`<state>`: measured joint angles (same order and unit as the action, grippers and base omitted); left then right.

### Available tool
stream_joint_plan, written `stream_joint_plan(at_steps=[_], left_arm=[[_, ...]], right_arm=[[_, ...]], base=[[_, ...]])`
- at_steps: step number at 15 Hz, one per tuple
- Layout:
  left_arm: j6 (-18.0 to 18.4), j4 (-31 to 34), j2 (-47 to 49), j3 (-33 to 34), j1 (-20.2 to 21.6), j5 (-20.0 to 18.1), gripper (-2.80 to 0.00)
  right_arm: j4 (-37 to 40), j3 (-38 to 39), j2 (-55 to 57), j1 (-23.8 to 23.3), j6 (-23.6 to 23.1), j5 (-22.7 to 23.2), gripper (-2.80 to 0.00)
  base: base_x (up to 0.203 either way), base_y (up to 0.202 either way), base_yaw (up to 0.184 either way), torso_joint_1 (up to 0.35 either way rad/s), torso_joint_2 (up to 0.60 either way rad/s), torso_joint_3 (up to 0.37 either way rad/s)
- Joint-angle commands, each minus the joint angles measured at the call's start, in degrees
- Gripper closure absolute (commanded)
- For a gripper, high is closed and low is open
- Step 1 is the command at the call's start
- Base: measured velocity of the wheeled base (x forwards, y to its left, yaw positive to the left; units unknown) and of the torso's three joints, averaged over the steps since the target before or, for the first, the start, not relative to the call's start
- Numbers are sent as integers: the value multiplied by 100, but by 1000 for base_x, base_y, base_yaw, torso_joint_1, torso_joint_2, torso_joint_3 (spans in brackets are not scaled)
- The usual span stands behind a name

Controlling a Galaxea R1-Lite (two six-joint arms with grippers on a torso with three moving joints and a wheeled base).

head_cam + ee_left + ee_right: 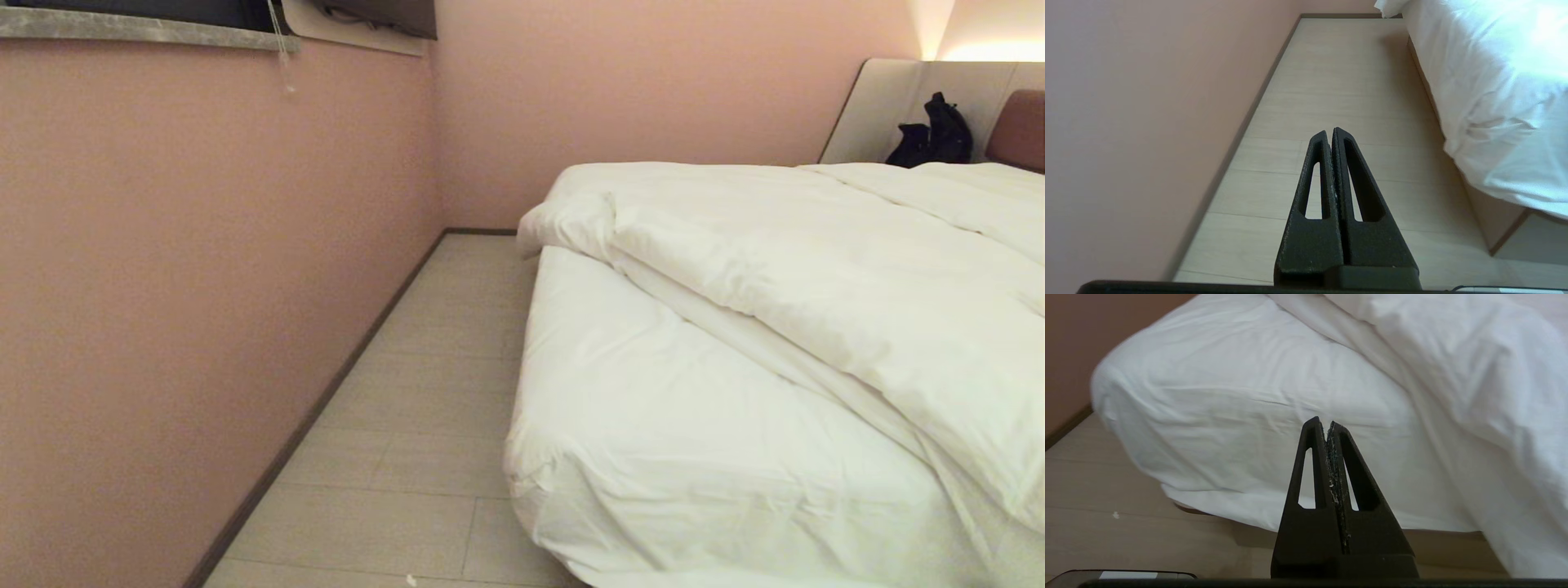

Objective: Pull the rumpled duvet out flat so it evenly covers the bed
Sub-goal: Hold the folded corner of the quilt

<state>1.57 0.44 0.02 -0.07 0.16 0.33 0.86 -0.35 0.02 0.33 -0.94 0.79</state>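
The puffy white duvet [824, 269] lies bunched diagonally across the bed [653, 425], leaving the near corner of the white sheet bare. Its folded edge runs from the far left corner down toward the right. Neither arm shows in the head view. In the left wrist view my left gripper [1329, 131] is shut and empty, held over the floor beside the bed's corner [1494, 134]. In the right wrist view my right gripper [1325, 422] is shut and empty, facing the sheeted mattress side [1241, 428], with the duvet [1453, 363] lying above it.
A pink wall [204, 286] runs along the left, with a strip of pale plank floor [424, 408] between it and the bed. A dark object [935, 135] leans against the pale headboard surround at the far right. A window sill [139, 28] sits up high.
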Motion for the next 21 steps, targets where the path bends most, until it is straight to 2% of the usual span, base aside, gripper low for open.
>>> stream_joint_plan(at_steps=[1,21], left_arm=[[1,0,-2,7,2,7,0],[1,-9,-2,7,2,2,0]], right_arm=[[2,0,6,2,-3,1,0],[2,0,6,2,-3,1,0]], base=[[0,-193,2,6,7,5],[0,-194,1,3,3,2]])
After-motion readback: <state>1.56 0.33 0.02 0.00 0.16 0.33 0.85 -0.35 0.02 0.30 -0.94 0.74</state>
